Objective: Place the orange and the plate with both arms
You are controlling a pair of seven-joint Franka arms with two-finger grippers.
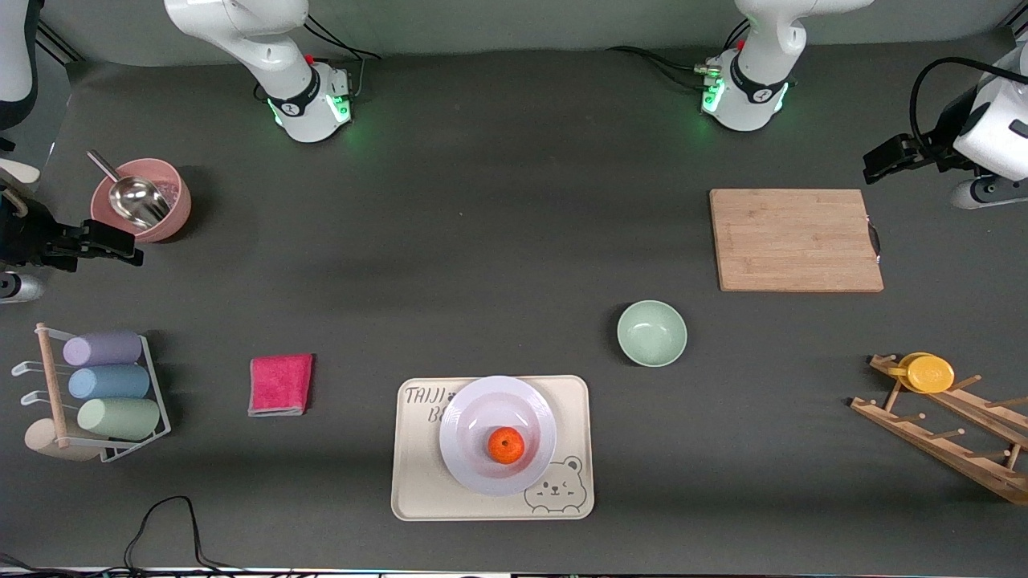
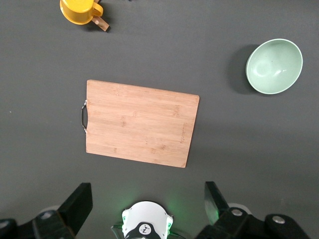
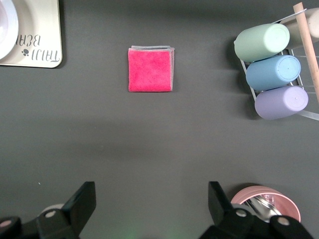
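The orange (image 1: 506,445) rests in the shallow centre of the pale plate (image 1: 482,409). The plate stands on the beige bear tray (image 1: 418,482) near the table's front edge. My left gripper (image 1: 874,167) hangs open over the left arm's end of the table, beside the cutting board, with nothing between its fingers (image 2: 79,199). My right gripper (image 1: 128,249) hangs open over the right arm's end, beside the pink bowl, also holding nothing. In the right wrist view only the plate's rim (image 3: 6,30) and a corner of the tray (image 3: 42,45) show.
A bamboo cutting board (image 1: 795,239), a mint-green bowl (image 1: 651,332) and a wooden rack with a yellow cup (image 1: 929,373) lie toward the left arm's end. A pink cloth (image 1: 280,384), a rack of pastel cups (image 1: 108,384) and a pink bowl with a metal scoop (image 1: 141,199) lie toward the right arm's end.
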